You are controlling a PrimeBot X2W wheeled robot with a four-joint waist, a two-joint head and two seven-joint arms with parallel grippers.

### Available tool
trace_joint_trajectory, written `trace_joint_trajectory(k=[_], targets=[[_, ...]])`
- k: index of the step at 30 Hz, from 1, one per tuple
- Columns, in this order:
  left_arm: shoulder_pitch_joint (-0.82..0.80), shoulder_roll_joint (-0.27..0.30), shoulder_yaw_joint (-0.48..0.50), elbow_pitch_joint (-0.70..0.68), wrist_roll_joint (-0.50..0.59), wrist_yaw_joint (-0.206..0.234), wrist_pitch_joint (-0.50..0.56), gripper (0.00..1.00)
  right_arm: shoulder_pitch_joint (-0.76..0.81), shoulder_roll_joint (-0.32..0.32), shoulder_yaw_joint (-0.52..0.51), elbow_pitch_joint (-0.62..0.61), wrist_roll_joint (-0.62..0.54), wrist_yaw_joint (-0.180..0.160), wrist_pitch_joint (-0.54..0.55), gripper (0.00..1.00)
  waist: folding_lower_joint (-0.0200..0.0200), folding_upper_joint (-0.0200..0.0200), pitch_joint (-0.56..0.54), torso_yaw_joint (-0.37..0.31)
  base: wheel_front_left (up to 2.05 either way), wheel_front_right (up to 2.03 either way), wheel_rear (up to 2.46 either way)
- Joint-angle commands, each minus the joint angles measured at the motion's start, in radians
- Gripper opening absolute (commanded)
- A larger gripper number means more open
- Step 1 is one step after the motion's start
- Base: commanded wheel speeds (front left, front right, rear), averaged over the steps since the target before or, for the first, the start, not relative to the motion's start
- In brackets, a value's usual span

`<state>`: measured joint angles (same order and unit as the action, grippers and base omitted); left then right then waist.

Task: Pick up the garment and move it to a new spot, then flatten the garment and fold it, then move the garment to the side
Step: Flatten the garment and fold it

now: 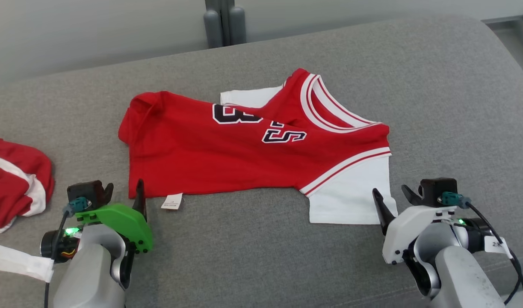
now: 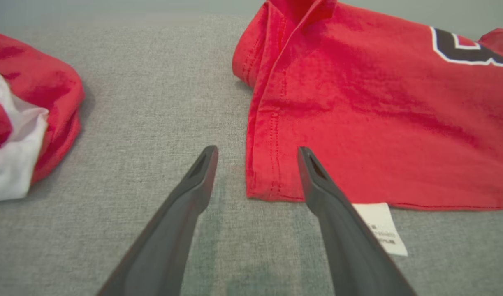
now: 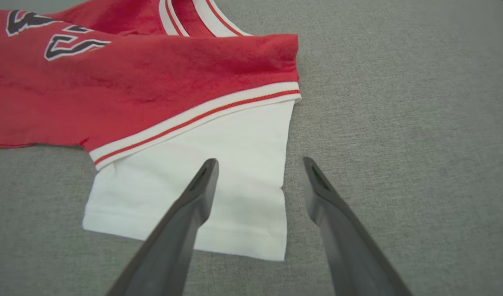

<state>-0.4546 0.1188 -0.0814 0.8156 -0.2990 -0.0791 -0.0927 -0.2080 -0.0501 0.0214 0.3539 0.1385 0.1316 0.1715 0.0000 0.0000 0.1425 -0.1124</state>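
A red jersey (image 1: pixel 244 149) with white sleeves and dark lettering lies spread, slightly rumpled, on the grey cushion (image 1: pixel 252 256). Its hem points left and its striped collar right. A white care tag (image 1: pixel 172 200) sticks out at the near hem. My left gripper (image 1: pixel 123 193) stands open at the near hem corner; in the left wrist view the left gripper (image 2: pixel 256 152) straddles that corner of the jersey (image 2: pixel 358 115). My right gripper (image 1: pixel 394 199) is open at the near white sleeve (image 1: pixel 351 196). The right wrist view has the right gripper (image 3: pixel 260 162) hovering over the sleeve (image 3: pixel 218 164) edge.
A second red-and-white garment (image 1: pixel 13 179) lies bunched at the cushion's left edge, also in the left wrist view as a bundle (image 2: pixel 25 123). Grey posts (image 1: pixel 224 23) stand behind the cushion. Bare grey fabric stretches to the right of the jersey and along the near side.
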Motion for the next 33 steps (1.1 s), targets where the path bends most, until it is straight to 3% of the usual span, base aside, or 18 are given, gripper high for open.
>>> trace_joint_trajectory(k=[1, 10, 12, 13, 14, 15, 20, 21, 22, 23, 25, 33], targets=[[-0.027, 0.011, 0.006, 0.033, -0.005, 0.015, -0.002, 1.00, -0.027, -0.001, 0.013, 0.026, -0.003, -0.002, -0.009, 1.00, 0.0000, 0.0000, 0.084, -0.063, 0.00, 0.00, 0.00], [0.002, -0.016, -0.009, 0.170, -0.011, 0.043, -0.018, 1.00, -0.036, 0.000, 0.040, 0.067, -0.003, -0.002, -0.042, 1.00, 0.0000, 0.0000, 0.145, -0.047, 0.00, 0.00, 0.00], [0.035, -0.024, -0.014, 0.177, -0.016, 0.038, -0.031, 0.84, -0.013, 0.000, 0.052, 0.056, 0.013, -0.002, -0.037, 1.00, 0.0000, 0.0000, 0.145, -0.037, 0.00, 0.00, 0.00], [0.068, -0.034, -0.021, 0.178, -0.019, 0.033, -0.041, 0.83, 0.011, 0.001, 0.063, 0.045, 0.025, -0.001, -0.026, 1.00, 0.0000, 0.0000, 0.143, -0.027, 0.00, 0.00, 0.00], [0.082, -0.038, -0.023, 0.180, -0.024, 0.031, -0.042, 0.88, 0.024, 0.001, 0.062, 0.040, 0.028, -0.001, -0.022, 1.00, 0.0000, 0.0000, 0.142, -0.023, 0.00, 0.00, 0.00], [0.096, -0.042, -0.027, 0.181, -0.025, 0.027, -0.040, 1.00, 0.039, 0.001, 0.062, 0.035, 0.030, -0.001, -0.012, 1.00, 0.0000, 0.0000, 0.141, -0.019, 0.00, 0.00, 0.00], [0.119, -0.048, -0.039, 0.176, -0.037, 0.019, -0.027, 1.00, 0.096, 0.001, 0.064, 0.026, 0.034, -0.001, 0.037, 1.00, 0.0000, 0.0000, 0.131, -0.008, 0.00, 0.00, 0.00], [0.120, -0.049, -0.041, 0.176, -0.041, 0.015, -0.022, 0.95, 0.100, 0.001, 0.063, 0.027, 0.025, -0.001, 0.047, 1.00, 0.0000, 0.0000, 0.129, -0.007, 0.00, 0.00, 0.00], [0.121, -0.050, -0.043, 0.176, -0.045, 0.013, -0.018, 0.75, 0.100, 0.001, 0.067, 0.028, 0.020, -0.001, 0.058, 1.00, 0.0000, 0.0000, 0.127, -0.007, 0.00, 0.00, 0.00], [0.119, -0.051, -0.045, 0.176, -0.045, 0.006, -0.017, 0.00, 0.099, 0.002, 0.074, 0.032, 0.021, -0.001, 0.069, 1.00, 0.0000, 0.0000, 0.126, -0.008, 0.00, 0.00, 0.00], [0.107, -0.052, -0.049, 0.187, -0.051, -0.003, 0.000, 0.00, 0.079, 0.003, 0.090, 0.036, 0.016, -0.001, 0.075, 0.00, 0.0000, 0.0000, 0.125, -0.011, 0.00, 0.00, 0.00], [0.042, -0.052, -0.023, 0.174, -0.119, -0.035, -0.085, 0.00, 0.027, -0.002, 0.051, -0.013, 0.054, -0.002, -0.002, 0.00, 0.0000, 0.0000, 0.115, -0.012, 0.00, 0.00, 0.00]])
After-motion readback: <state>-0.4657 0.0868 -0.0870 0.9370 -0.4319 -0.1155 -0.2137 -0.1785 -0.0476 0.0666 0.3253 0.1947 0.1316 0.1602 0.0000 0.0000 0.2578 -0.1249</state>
